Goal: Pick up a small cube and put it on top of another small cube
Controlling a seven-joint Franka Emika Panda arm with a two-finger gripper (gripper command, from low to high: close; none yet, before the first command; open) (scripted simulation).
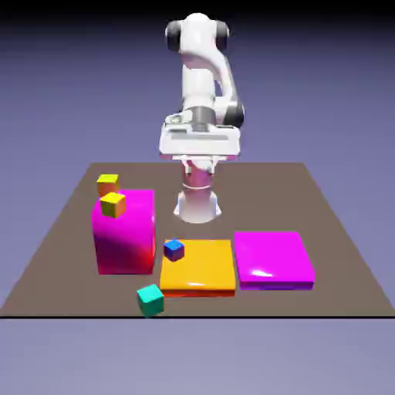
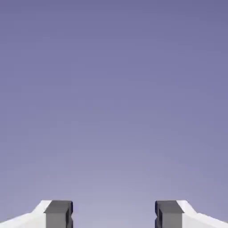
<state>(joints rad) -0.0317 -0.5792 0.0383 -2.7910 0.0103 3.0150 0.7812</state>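
Claw (image 2: 114,214) open wide, you note, with nothing between its tips; you have it raised at the arm's end, well apart from the cubes. Your teal cube (image 1: 150,300) sits at the table's (image 1: 324,224) near edge, left of the middle, just nearer than the orange slab (image 1: 197,266). You see two yellow-topped cubes at the left, by the tall magenta block (image 1: 126,235).

Bright white glare blooms on my arm (image 1: 198,73) and streaks the glossy magenta slab (image 1: 274,258). My hand view is evenly lit, its violet backdrop (image 2: 114,98) faintly banded, paling downward.
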